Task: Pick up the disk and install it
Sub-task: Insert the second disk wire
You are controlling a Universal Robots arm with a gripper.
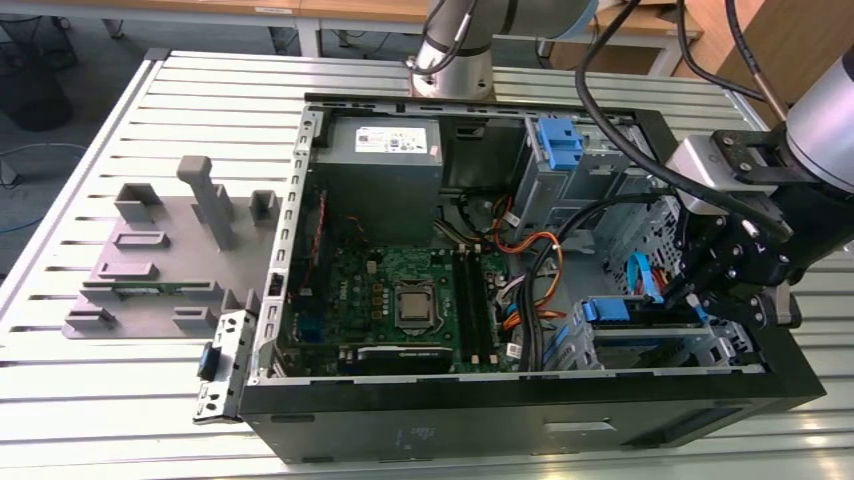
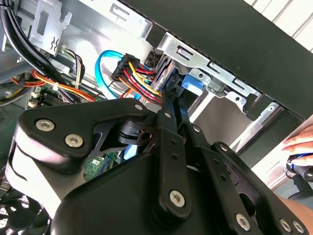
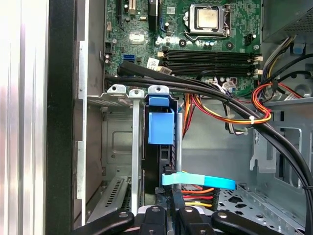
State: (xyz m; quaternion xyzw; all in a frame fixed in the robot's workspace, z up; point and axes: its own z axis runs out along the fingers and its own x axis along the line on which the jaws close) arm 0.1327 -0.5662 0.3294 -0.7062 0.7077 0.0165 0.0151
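Observation:
The disk [image 1: 619,311] sits on edge in the drive cage [image 1: 721,345] at the near corner of the open computer case, on the exterior view's right. Its blue carrier frame [image 3: 160,128] shows between the cage's metal rails in the first wrist view, and the blue tab [image 2: 193,82] shows in the second wrist view. My gripper [image 1: 671,303] hangs right over that bay. Its two black fingers [image 2: 168,105] lie close together, shut, with their tips [image 3: 168,188] against the disk's end beside the power and data plugs. They are not closed around it.
A light-blue data cable [image 3: 198,181] and red-yellow power wires [image 2: 139,73] crowd the disk's end. Thick black cables [image 3: 195,90] cross above the motherboard [image 1: 400,295]. The power supply [image 1: 380,145] is at the case's back. A grey fixture plate [image 1: 160,260] lies at the exterior view's left. A person's hand [image 2: 299,142] rests outside the case.

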